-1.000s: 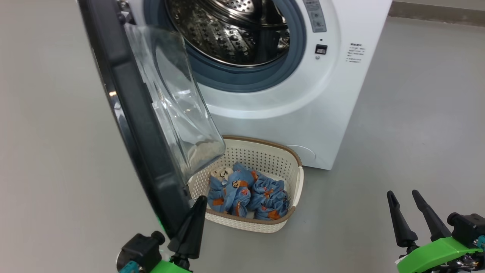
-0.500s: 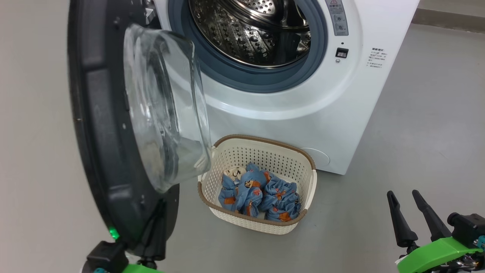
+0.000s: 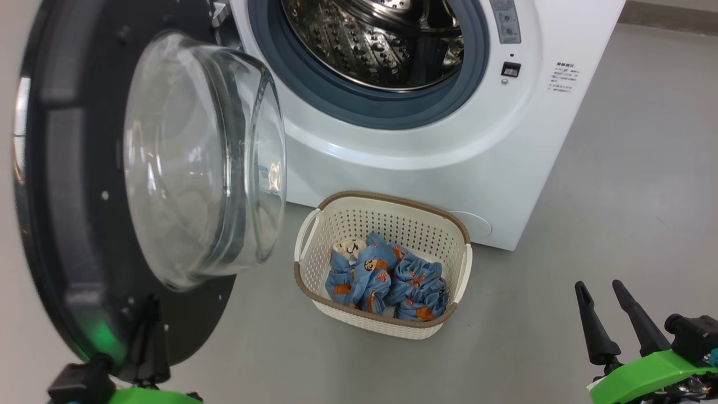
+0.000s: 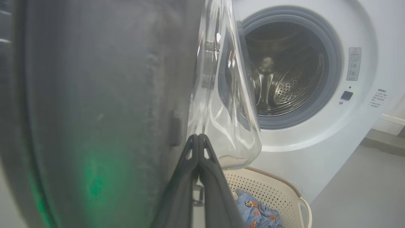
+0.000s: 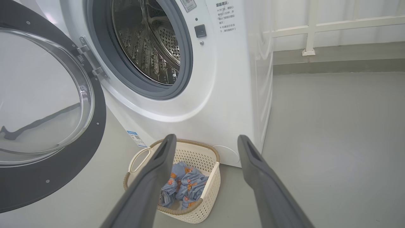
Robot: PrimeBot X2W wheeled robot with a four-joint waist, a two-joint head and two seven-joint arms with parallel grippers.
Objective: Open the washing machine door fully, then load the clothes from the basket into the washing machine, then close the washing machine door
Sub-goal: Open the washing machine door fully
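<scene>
Washing machine door: swung wide open, standing to the left of the drum opening in the head view, inner face towards the camera.
Door glass: the clear bowl bulges out from the wide black rim; a green glow lies on the rim's lower part.
Hinge: metal, joining the door to the left edge of the opening.
Left fingers: clenched tip to tip with nothing between them, rising close along the door's lower inner rim, just beside the base of the glass bowl; whether they touch the door I cannot tell.
Washing machine: white front loader, opening uncovered, grey seal ringing the steel perforated drum.
Drum contents: no fabric visible inside.
Front panel: a small black square right of the opening; a small blue label low on the front.
Basket: cream with a brown rim, on the grey floor just in front of the machine's base, below the opening and right of the door's lower edge.
Clothes: two blue printed bundles side by side in the basket, a cream patch showing at the back left.
Right fingers: released and spread wide, holding nothing, above bare floor well apart from the basket, to its right.
</scene>
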